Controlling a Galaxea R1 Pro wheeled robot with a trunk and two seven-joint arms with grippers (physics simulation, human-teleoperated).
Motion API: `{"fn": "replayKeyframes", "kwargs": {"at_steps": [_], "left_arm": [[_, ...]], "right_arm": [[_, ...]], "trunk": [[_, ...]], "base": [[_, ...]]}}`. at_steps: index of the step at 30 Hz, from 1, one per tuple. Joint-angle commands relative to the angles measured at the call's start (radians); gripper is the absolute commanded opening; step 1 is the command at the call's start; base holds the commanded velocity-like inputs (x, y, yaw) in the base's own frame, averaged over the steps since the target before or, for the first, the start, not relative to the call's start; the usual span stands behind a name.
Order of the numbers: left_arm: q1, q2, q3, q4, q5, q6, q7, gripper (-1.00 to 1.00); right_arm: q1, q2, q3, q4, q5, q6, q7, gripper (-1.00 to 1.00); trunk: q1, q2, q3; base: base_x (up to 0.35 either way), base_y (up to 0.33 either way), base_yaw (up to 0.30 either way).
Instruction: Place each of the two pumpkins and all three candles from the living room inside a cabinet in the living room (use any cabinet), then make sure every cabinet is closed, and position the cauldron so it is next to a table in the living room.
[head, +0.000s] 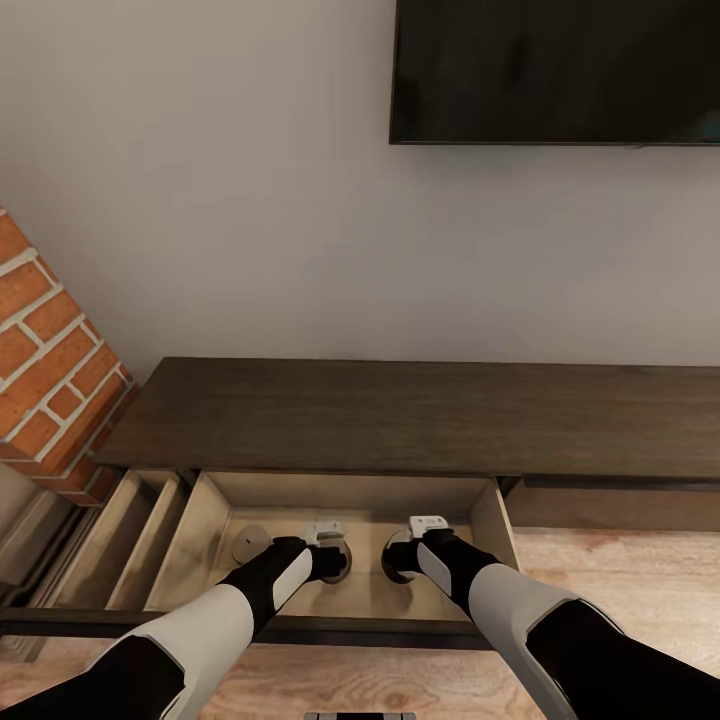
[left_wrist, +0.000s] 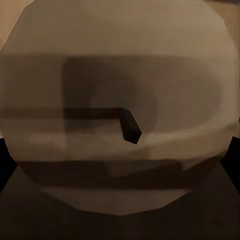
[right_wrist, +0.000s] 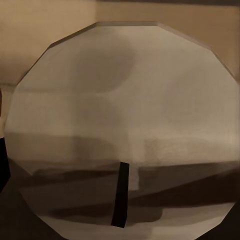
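Observation:
The long dark brown cabinet (head: 400, 415) stands against the wall with a drawer (head: 492, 520) pulled out in front of me. Both arms reach down into that drawer. My left gripper (head: 338, 560) is shut on a dark candle, whose tan top and bent wick (left_wrist: 129, 125) sit close up in the left wrist view. A second candle is in my shut right gripper (head: 397, 556), its pale round top (right_wrist: 125, 100) and black wick close to the right wrist camera. A third, whitish candle (head: 250, 543) lies on the drawer floor left of my left gripper. Pumpkins, cauldron and table are out of view.
Left of the open drawer a second compartment (head: 130, 540) also stands open. A red brick column (head: 50, 370) rises at the cabinet's left end. A black TV (head: 555, 70) hangs on the wall above. Wooden floor (head: 620, 560) lies to the right.

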Motion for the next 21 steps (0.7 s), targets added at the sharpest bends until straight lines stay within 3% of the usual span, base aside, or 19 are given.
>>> {"fn": "replayKeyframes", "kwargs": {"at_steps": [1, 21], "left_arm": [[-0.001, 0.000, -0.004, -0.001, 0.009, 0.003, 0.007, -1.00], [-0.001, 0.000, -0.004, -0.001, 0.009, 0.002, 0.007, -1.00]], "right_arm": [[0.000, 0.000, 0.008, -0.002, -0.011, 0.005, -0.006, -1.00], [0.000, 0.000, 0.009, -0.003, -0.012, 0.005, -0.005, -1.00]], "trunk": [[0.000, 0.000, -0.001], [0.000, 0.000, -0.024]], "base": [[0.000, 0.000, 0.000], [0.000, 0.000, 0.000]]}}
